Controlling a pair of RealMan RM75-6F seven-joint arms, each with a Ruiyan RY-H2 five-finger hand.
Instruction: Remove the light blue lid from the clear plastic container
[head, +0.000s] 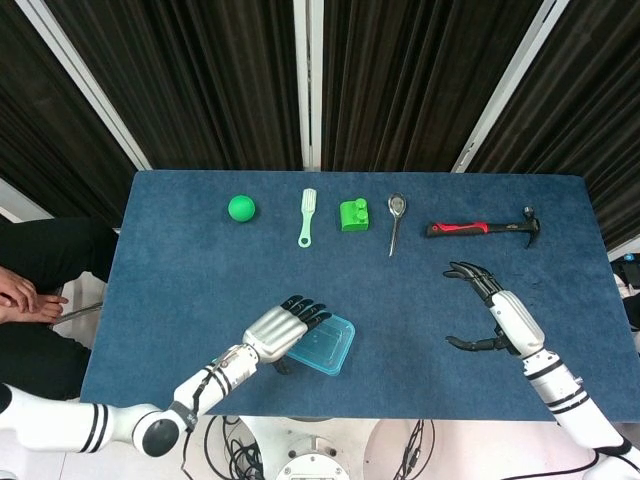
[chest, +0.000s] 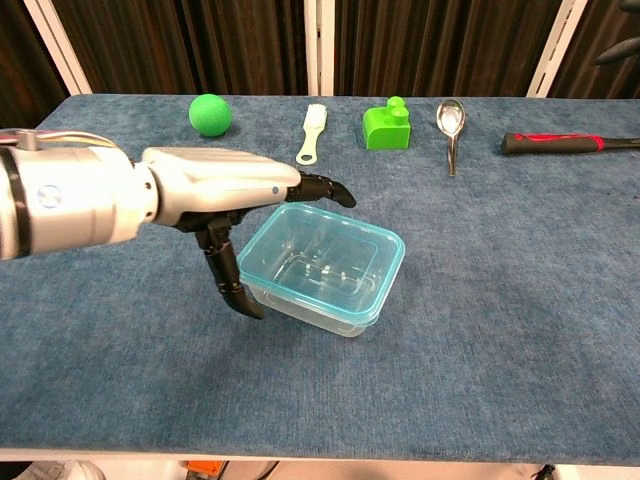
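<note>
- The left hand (chest: 215, 195) reached over the container's (chest: 322, 268) left edge, fingers spread above the lid (chest: 260, 255), thumb down beside its wall.
- The right hand (head: 497, 312) hovered well right of it, fingers spread, holding nothing.

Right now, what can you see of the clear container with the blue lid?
The clear plastic container is rectangular with rounded corners and looks empty. Its light blue lid is still seated on top, translucent. It stands upright, turned at an angle, on the blue table near the front edge. The left hand is at its left end, fingers extended over the lid's corner and thumb beside the wall.
</note>
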